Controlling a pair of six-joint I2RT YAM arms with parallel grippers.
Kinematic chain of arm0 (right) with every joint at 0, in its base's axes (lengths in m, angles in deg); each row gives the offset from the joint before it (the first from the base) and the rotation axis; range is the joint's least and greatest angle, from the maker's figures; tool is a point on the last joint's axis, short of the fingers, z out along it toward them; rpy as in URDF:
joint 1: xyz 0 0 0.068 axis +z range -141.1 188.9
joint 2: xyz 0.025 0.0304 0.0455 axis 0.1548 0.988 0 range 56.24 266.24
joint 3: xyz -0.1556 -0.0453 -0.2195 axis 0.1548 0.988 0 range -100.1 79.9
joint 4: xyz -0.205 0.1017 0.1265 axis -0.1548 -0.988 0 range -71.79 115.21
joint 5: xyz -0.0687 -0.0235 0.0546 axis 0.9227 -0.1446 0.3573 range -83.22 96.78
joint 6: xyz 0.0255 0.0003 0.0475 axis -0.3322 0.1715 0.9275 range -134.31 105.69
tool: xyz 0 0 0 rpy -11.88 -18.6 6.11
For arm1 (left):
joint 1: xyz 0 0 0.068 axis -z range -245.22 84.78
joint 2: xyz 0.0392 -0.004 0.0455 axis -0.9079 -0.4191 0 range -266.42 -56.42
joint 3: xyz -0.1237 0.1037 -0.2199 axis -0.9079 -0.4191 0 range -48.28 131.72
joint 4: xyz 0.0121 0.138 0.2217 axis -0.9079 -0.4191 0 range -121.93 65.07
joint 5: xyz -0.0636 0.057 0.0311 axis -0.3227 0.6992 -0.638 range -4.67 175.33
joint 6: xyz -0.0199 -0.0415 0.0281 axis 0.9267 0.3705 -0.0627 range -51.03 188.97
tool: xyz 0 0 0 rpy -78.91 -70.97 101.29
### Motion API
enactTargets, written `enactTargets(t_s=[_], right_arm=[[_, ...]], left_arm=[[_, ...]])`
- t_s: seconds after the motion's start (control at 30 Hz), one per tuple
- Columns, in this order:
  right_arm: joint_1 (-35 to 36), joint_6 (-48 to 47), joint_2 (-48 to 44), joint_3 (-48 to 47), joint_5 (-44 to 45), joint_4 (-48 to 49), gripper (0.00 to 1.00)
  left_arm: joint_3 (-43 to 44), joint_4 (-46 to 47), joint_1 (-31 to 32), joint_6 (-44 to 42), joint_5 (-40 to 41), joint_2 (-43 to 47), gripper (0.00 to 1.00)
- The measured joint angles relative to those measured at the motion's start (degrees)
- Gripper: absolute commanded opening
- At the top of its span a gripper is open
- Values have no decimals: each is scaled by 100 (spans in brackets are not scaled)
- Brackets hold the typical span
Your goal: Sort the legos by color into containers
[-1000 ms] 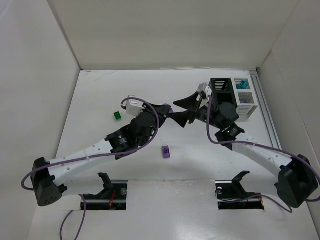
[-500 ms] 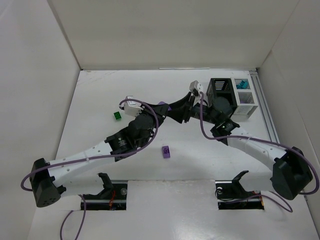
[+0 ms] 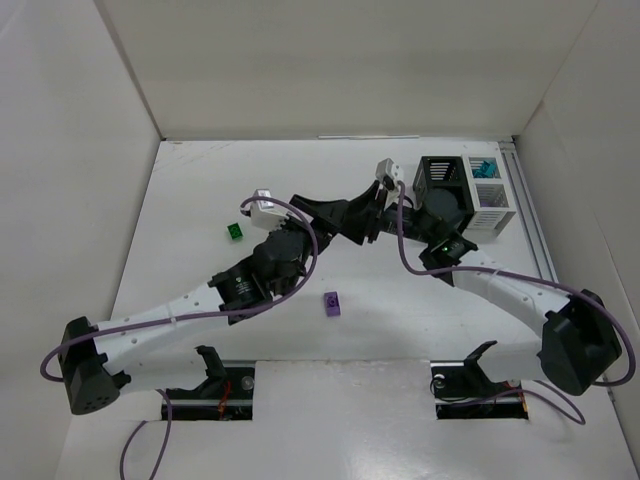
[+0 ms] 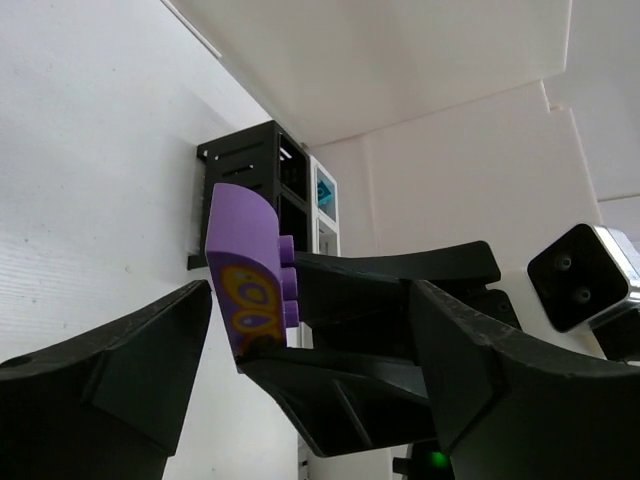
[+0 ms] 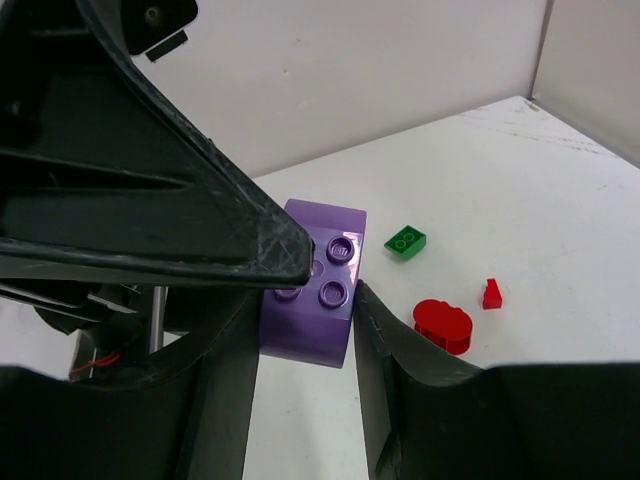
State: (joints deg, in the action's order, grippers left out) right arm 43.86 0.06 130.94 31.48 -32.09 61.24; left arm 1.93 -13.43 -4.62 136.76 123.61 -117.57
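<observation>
While the right gripper [image 5: 305,300] clamps a purple brick [image 5: 312,285] between its two fingers at the middle of its wrist view, the left gripper [image 4: 310,295] stands with its jaws spread wide on either side of that same brick, neither finger touching it (one face of the brick carries a yellow-orange print). In the top view the two grippers meet just above the centre of the frame, close to the left side of the bins [image 3: 497,212]. These bins, some black and some white, sit at the upper right of the table [image 3: 200,180], and teal bricks [image 3: 485,168] lie in the upper right one. A second purple brick [image 3: 331,303] lies on the table below centre, well apart from both grippers, and a green brick [image 3: 233,231] lies left of centre. Two red pieces [image 5: 441,325] show at the right of the right wrist view, near the green brick.
</observation>
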Motion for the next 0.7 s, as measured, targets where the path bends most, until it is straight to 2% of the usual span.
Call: enactTargets(t_s=[0.03, 0.1, 0.13, 0.27, 0.4, 0.57, 0.7], right_arm=[[-2, -9, 0, 0, -13, -7, 0], [-55, -31, -7, 0, -59, -7, 0], [-107, -55, -20, 2, -101, -15, 0], [-643, -83, -247, 85, -210, -92, 0], [-1720, -352, -695, 188, -273, -612, 0], [-3235, -1285, -1451, 197, 258, -2151, 0], [-3943, -1891, -1718, 0, 1228, -3414, 0]], left_arm=[[0, 4, 7, -13, -15, 4, 81], [0, -17, 9, -55, -28, 15, 97], [2, -66, 9, -63, -31, 24, 100], [26, -389, 9, -105, 9, 79, 100], [160, -1217, 9, -157, 146, 138, 100], [212, -2260, -229, -354, 120, 197, 100], [190, -2634, -485, -660, -140, 184, 100]])
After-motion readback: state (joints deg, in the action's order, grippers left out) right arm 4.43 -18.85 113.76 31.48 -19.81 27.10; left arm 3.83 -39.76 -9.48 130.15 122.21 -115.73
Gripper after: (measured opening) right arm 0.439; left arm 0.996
